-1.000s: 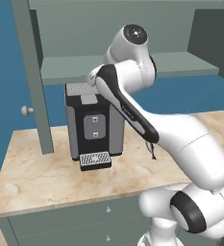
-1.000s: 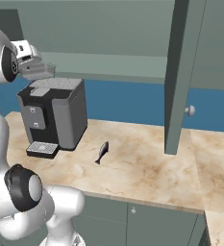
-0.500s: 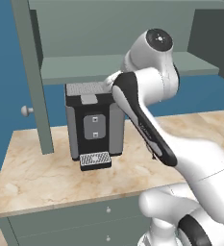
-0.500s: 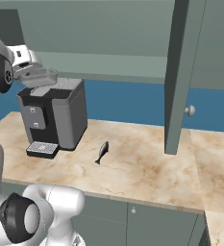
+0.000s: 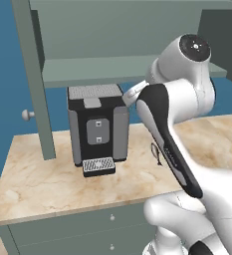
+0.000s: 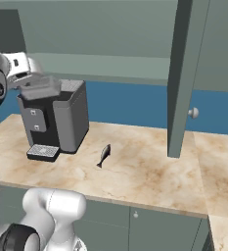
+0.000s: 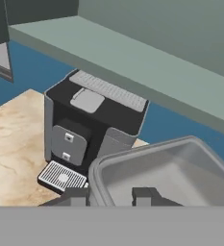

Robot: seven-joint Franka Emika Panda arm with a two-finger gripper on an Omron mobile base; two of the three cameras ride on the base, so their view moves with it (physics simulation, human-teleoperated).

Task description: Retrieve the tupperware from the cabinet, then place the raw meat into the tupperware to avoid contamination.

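The fingers [image 7: 111, 196] gripped the tupperware [image 7: 166, 168] and had carried it out (fish [image 6: 104, 155] waited far below).

Your tupperware [image 7: 171, 168], a shallow grey translucent rectangle with rounded corners, hangs in the air in front of the cabinet [image 6: 135, 34], its open side up and its near rim pinched. The cabinet is grey-green, its flat doors swung wide open, each with a small round pale knob, and you can see its bare lower shelf. The raw meat [image 6: 104, 155], a tiny dark fish with a forked tail, lies flat on the marbled counter below.
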